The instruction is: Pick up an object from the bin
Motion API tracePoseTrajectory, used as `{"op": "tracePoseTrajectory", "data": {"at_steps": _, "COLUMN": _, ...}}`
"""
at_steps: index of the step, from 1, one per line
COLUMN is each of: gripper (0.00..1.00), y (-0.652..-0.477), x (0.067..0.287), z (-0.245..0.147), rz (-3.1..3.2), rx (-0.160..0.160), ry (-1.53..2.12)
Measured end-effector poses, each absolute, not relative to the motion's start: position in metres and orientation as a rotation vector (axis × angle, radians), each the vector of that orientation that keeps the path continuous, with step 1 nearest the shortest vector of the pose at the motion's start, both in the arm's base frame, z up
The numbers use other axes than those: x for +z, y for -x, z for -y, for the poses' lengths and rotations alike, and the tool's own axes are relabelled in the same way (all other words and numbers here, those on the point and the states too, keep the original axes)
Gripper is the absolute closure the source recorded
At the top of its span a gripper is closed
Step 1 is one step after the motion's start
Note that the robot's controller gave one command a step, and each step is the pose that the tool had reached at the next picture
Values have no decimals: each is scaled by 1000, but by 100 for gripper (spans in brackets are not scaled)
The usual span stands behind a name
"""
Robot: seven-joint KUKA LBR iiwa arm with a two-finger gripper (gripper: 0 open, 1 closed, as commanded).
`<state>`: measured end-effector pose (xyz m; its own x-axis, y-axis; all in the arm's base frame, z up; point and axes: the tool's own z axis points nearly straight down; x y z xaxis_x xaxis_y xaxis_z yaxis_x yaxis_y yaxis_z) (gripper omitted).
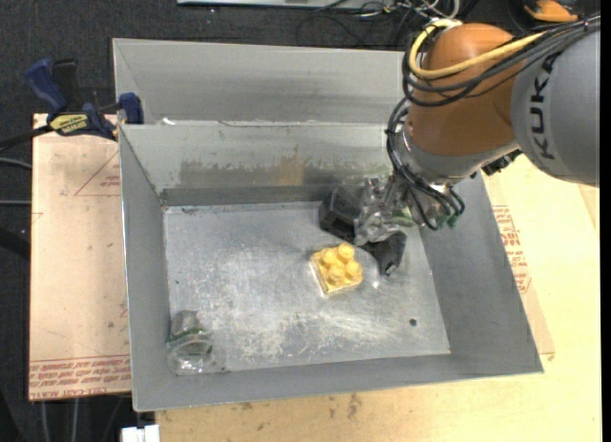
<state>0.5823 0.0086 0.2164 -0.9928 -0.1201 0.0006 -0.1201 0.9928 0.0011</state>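
Camera view: gripper (380,225) (opening cannot be told) sits near the bin's (143,240) back wall; yellow block (337,269) lies just beside it, toward the front-left corner.

Centre lies a yellow studded block (337,269), lower-left perhaps clear plastic (188,340).

The arm (563,87) reaches in over the right wall of the bin (143,268), its orange wrist cover (458,87) above the back right corner. The gripper (382,225) hangs low, right of the bin's centre.
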Motion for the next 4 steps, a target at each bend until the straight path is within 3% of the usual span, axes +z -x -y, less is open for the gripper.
{"op": "tracePoseTrajectory", "data": {"at_steps": 1, "gripper": 0, "y": -586, "x": 120, "z": 9, "rz": 3147, "rx": -2, "ry": -3}}
{"op": "tracePoseTrajectory", "data": {"at_steps": 2, "gripper": 0, "y": -588, "x": 75, "z": 15, "rz": 3139, "rx": -9, "ry": 80}}
{"op": "tracePoseTrajectory", "data": {"at_steps": 3, "gripper": 100, "y": -586, "x": 82, "z": 15, "rz": 3140, "rx": -3, "ry": 80}}
{"op": "tracePoseTrajectory", "data": {"at_steps": 4, "gripper": 100, "y": -586, "x": 82, "z": 15, "rz": 3140, "rx": -3, "ry": 80}}
